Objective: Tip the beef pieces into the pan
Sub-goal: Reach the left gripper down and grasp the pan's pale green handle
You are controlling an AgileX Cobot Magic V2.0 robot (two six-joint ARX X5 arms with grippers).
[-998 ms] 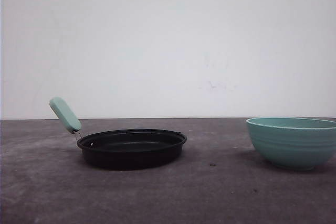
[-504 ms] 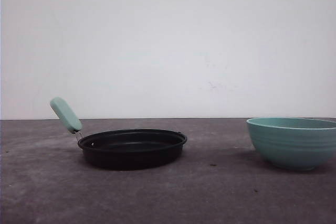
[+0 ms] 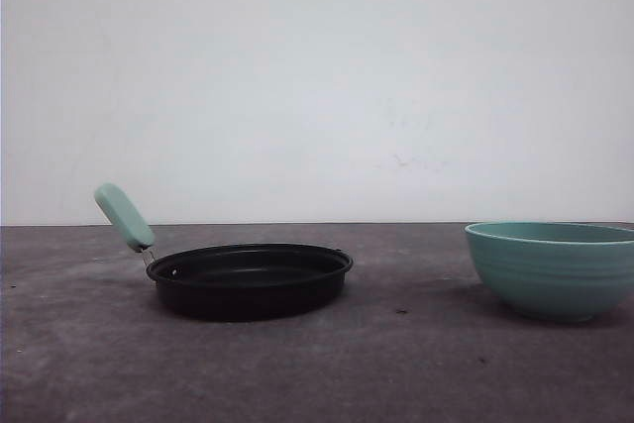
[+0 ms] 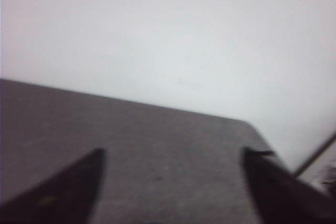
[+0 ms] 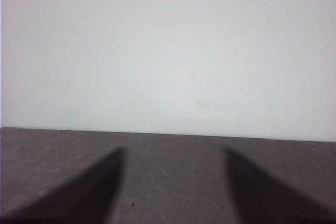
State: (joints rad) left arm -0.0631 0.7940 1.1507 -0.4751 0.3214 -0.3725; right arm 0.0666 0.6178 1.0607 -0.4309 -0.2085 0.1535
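Observation:
The pan [image 3: 250, 279] is a shallow black round one with a mint-green handle [image 3: 124, 216] rising to its left; it sits on the dark table left of centre in the front view. The beef pieces are out of view. In the left wrist view my left gripper [image 4: 172, 157] is open, its two dark fingers wide apart over bare table, nothing between them. My right gripper [image 5: 173, 153] is also open in the right wrist view, with only dark tabletop between its fingers.
A deeper teal ribbed bowl [image 3: 551, 268] stands at the right edge of the front view; its inside is hidden from this low angle. A white wall rises behind the grey table [image 3: 396, 364]. The table's far corner [image 4: 247, 125] shows in the left wrist view.

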